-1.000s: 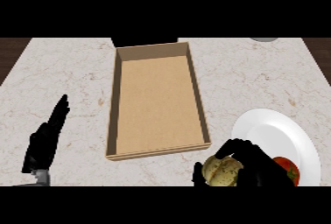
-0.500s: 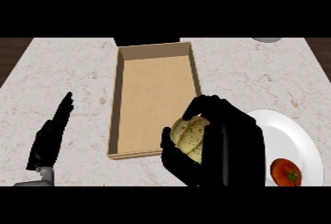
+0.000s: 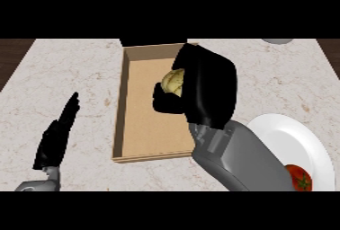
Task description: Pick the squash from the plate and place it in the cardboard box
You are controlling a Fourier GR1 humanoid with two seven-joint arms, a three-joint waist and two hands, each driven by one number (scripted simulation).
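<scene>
Squash point(image 3: 173, 81) now hangs over the inside of the cardboard box point(image 3: 136, 134), toward its far end and near its right wall, with the right hand point(image 3: 203, 85) curled round it from the right side. A second ago that hand already held the squash, off the left side of the plate point(image 3: 279, 134) near the counter's front right corner; half a second ago it had lifted it clear and was level with the box's near right corner. So the carry across the box wall looks done, and the plate now shows only a tomato point(image 3: 299, 177) at its near edge. Whether the squash touches the box floor cannot be told, since the hand hides its underside. Judging from this, what remains is to lower it and let the fingers part. The left hand point(image 3: 56, 137) rests open, fingers up, on the counter's front left part, well apart from the box, as before
</scene>
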